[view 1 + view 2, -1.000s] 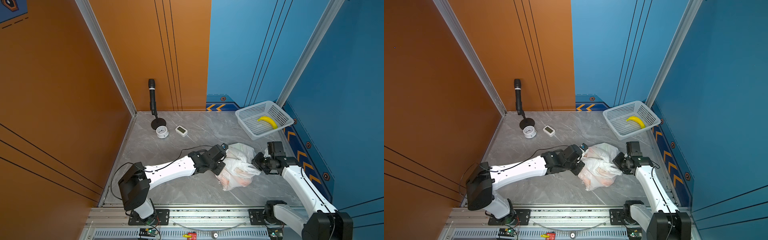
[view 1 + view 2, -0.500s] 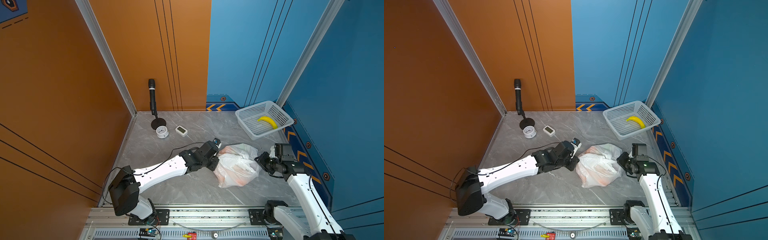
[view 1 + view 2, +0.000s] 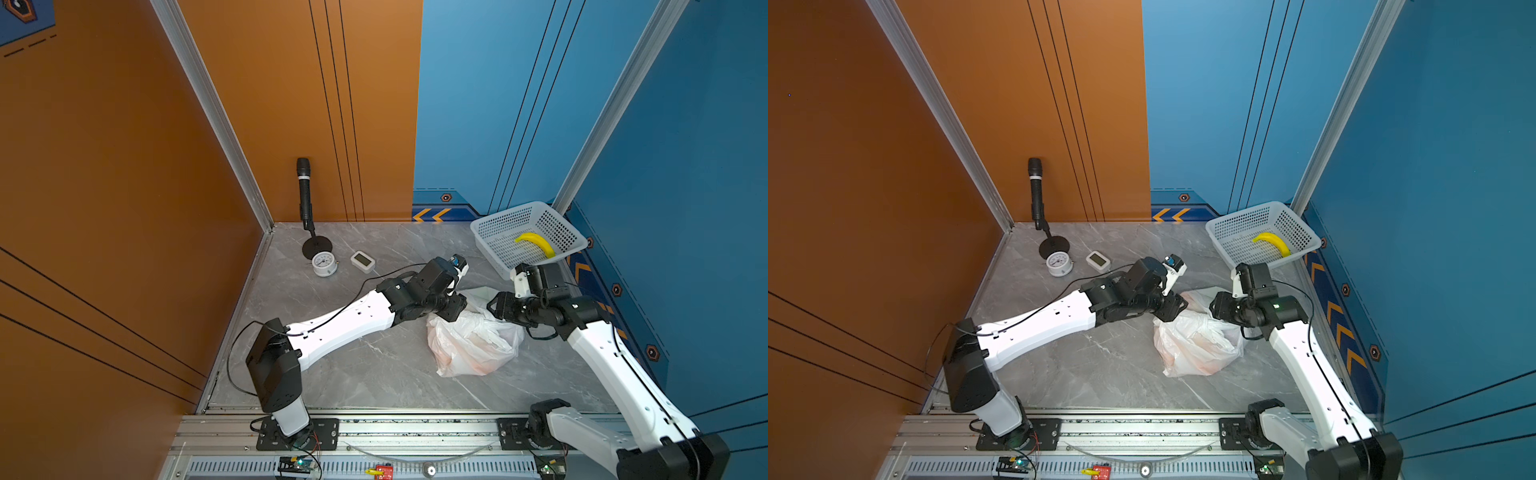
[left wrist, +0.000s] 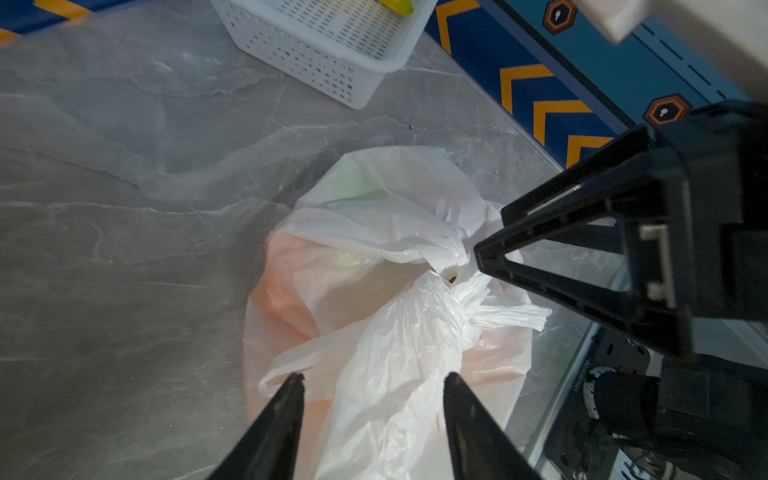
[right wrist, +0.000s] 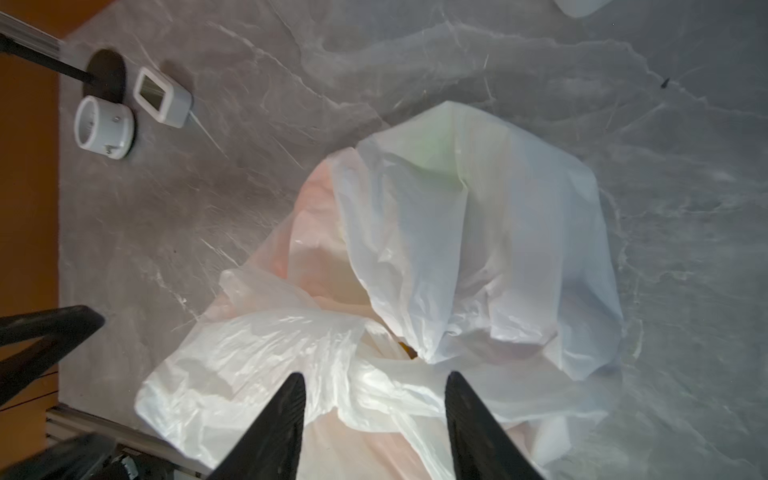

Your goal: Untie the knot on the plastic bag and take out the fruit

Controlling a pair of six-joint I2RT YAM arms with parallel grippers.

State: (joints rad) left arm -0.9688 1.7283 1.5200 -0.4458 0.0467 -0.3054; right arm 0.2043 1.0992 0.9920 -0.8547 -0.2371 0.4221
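Note:
The plastic bag [image 3: 473,345] [image 3: 1196,347] lies crumpled on the grey floor between my two arms. Orange and green fruit [image 5: 409,352] tints show through it, and the fruit itself is mostly hidden. The knot [image 4: 465,299] is a bunched twist with a white ear sticking out. My left gripper [image 4: 374,377] [image 3: 455,309] hovers open over the bag's loose plastic, holding nothing. My right gripper [image 5: 375,375] [image 3: 496,305] is open too, its fingertips straddling a white handle strip beside the knot [image 5: 374,353]. The two grippers face each other closely across the bag's top.
A white perforated basket [image 3: 505,222] with a yellow banana [image 3: 536,243] stands at the back right by the blue wall. A microphone on a stand [image 3: 304,195], a round white gauge [image 3: 324,264] and a small white display [image 3: 363,261] sit at the back left.
Both grippers have opened and let go of the bag. The arms pulled apart half a second ago and have since come back together over the bag's top.

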